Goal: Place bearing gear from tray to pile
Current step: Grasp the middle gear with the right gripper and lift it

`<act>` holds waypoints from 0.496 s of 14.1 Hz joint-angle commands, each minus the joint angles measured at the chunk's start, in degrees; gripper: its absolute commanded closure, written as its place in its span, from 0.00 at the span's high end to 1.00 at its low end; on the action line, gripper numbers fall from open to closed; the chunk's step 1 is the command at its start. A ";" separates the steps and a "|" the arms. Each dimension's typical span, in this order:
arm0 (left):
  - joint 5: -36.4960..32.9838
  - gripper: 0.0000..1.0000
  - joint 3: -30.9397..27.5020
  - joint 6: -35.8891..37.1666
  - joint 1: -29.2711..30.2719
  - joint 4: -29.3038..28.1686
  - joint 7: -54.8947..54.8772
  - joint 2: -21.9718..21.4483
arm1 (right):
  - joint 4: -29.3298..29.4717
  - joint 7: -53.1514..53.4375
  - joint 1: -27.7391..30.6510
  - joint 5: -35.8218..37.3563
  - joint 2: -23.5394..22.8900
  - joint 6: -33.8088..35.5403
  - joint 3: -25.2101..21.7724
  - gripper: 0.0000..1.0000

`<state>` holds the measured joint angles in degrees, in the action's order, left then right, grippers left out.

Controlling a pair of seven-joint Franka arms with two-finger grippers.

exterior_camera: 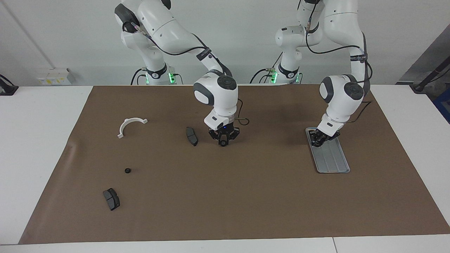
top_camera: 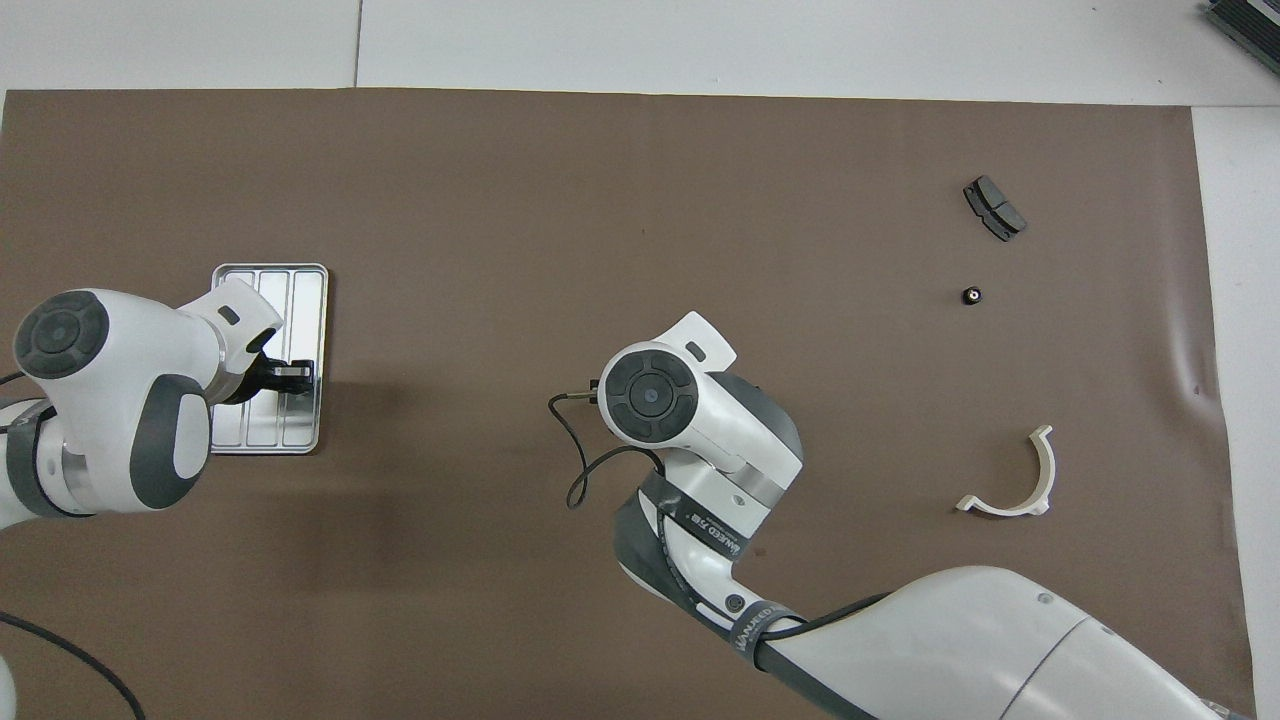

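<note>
Facing view: right gripper (exterior_camera: 223, 141) clamped on gear (exterior_camera: 223, 143) over mat (exterior_camera: 246, 196), beside pad (exterior_camera: 192, 136). Left gripper (exterior_camera: 317, 141) low at tray (exterior_camera: 332, 161); I cannot tell its state. I judge gear small, rigid, light, slippery: pinch across rim.

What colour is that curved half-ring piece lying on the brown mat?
The half-ring bracket is white, showing best in the overhead view.

One high camera faces the robots, another looks steeply down, both sharing the brown mat (exterior_camera: 225, 196)
</note>
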<state>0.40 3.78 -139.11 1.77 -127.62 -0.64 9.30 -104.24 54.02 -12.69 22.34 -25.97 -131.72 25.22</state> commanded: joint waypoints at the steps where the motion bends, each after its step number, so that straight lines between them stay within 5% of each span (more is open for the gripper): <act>1: -0.05 0.00 -0.09 0.59 -0.36 1.92 0.72 -0.42 | -1.76 -2.23 1.44 -2.48 6.97 2.77 -2.70 0.00; 5: 1.96 0.00 0.26 8.24 -2.72 12.99 2.03 3.00 | -3.78 -23.37 1.52 -11.33 15.06 10.24 -13.59 0.00; 7: 2.85 0.00 0.17 8.16 -7.28 13.98 7.81 3.27 | -5.70 -34.90 1.52 -16.08 17.17 11.14 -19.57 0.00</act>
<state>2.17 4.37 -132.48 -1.08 -116.71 2.26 10.55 -105.87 28.12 -11.50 10.35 -12.16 -120.41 9.74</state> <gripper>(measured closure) 0.652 0.648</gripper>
